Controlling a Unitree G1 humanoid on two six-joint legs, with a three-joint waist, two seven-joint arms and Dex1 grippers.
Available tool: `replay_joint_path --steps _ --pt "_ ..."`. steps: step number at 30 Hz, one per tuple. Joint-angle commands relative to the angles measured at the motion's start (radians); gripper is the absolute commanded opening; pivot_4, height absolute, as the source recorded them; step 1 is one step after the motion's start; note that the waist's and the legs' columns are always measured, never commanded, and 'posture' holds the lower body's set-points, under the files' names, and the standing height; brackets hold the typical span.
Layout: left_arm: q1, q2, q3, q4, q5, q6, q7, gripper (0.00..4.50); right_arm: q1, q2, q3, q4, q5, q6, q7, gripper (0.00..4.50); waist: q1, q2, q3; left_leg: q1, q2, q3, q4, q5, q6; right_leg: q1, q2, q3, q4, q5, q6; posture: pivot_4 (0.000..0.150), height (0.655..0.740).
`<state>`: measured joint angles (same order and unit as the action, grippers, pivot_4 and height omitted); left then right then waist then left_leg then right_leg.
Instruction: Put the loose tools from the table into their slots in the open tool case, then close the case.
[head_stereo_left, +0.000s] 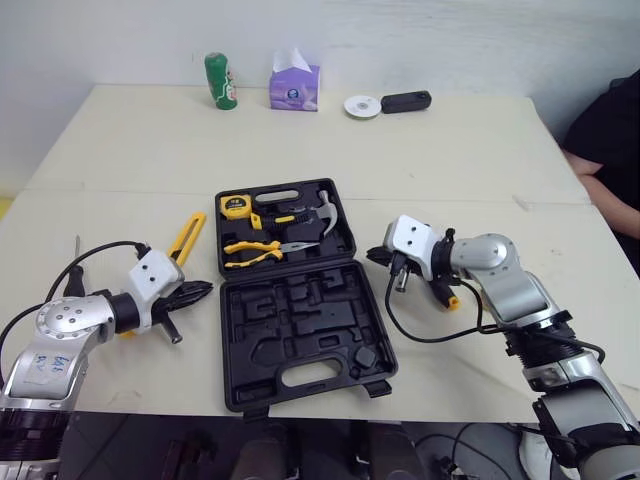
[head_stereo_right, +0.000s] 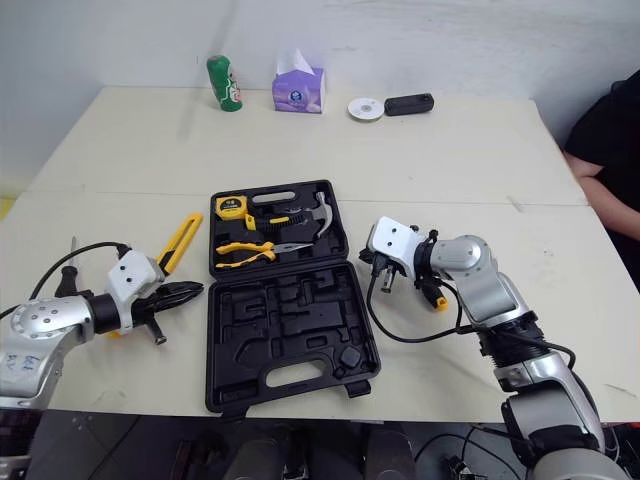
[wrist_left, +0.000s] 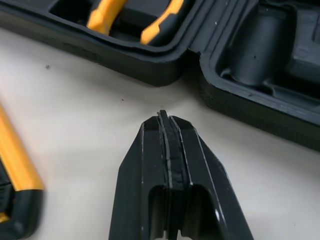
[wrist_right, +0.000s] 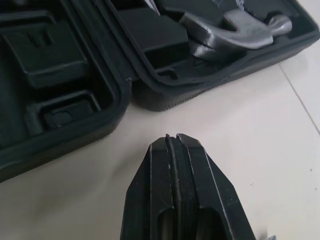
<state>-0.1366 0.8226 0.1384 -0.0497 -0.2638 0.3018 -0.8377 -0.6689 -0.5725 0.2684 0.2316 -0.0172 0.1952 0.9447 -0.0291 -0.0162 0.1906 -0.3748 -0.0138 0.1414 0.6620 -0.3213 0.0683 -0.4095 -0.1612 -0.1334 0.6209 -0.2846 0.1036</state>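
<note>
The black tool case (head_stereo_left: 300, 372) lies open in the middle of the table. Its far half holds a yellow tape measure (head_stereo_left: 236, 205), a hammer (head_stereo_left: 318, 218) and yellow-handled pliers (head_stereo_left: 256, 251); its near half shows bare moulded slots. A yellow-handled tool (head_stereo_left: 187, 238) lies loose on the table left of the case. My left gripper (head_stereo_left: 208, 289) is shut and holds nothing, just left of the case's hinge line, close to the case wall (wrist_left: 165, 75). My right gripper (head_stereo_left: 370, 255) is shut and holds nothing, just right of the case, near the hammer head (wrist_right: 235, 27). A small orange-tipped item (head_stereo_left: 451, 300) lies under my right wrist.
At the table's far edge stand a green can (head_stereo_left: 221, 80), a purple tissue box (head_stereo_left: 294, 87), a white disc (head_stereo_left: 362, 106) and a black device (head_stereo_left: 405, 101). A person in dark clothing (head_stereo_left: 610, 150) sits at the right edge.
</note>
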Motion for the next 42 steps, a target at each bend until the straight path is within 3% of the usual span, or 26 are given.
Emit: replay_joint_path --steps 1,13,26,33,42 --pt "-0.039 -0.015 -0.027 0.012 0.021 0.0 0.003 0.04 -0.027 0.034 0.0 -0.009 0.001 -0.009 -0.004 0.0 0.0 0.0 0.0 0.0 0.0 0.0 0.0 0.0 0.0 0.0 0.0 0.0 0.0 0.0 0.0 0.15 0.74" --pt "-0.149 -0.097 -0.09 0.061 0.039 0.016 0.006 0.04 -0.016 0.044 0.008 -0.045 0.015 0.033 0.066 0.0 0.004 0.0 0.0 -0.001 0.0 -0.001 0.001 0.0 0.001 0.0 0.0 -0.001 0.0 0.0 0.0 0.15 0.74" --pt "-0.278 -0.216 -0.204 0.124 0.098 -0.015 -0.031 0.04 0.135 -0.065 -0.042 -0.263 0.063 0.165 0.133 0.0 0.036 0.0 0.0 -0.003 -0.001 -0.005 0.003 0.0 0.001 0.002 -0.001 -0.004 -0.001 0.0 0.0 0.15 0.74" --pt "-0.271 -0.231 -0.21 0.113 0.108 -0.032 -0.052 0.04 0.198 -0.102 -0.086 -0.364 0.085 0.235 0.122 0.0 0.035 0.0 0.0 -0.003 -0.001 -0.006 0.004 0.0 0.002 0.002 -0.001 -0.005 -0.001 0.0 0.0 0.15 0.74" --pt "-0.228 -0.204 -0.15 0.113 0.102 -0.04 -0.045 0.04 0.209 -0.101 -0.094 -0.368 0.086 0.245 0.095 0.0 0.027 0.0 0.0 -0.003 -0.001 -0.006 0.004 0.0 0.002 0.002 -0.001 -0.005 -0.001 0.0 0.0 0.15 0.74"
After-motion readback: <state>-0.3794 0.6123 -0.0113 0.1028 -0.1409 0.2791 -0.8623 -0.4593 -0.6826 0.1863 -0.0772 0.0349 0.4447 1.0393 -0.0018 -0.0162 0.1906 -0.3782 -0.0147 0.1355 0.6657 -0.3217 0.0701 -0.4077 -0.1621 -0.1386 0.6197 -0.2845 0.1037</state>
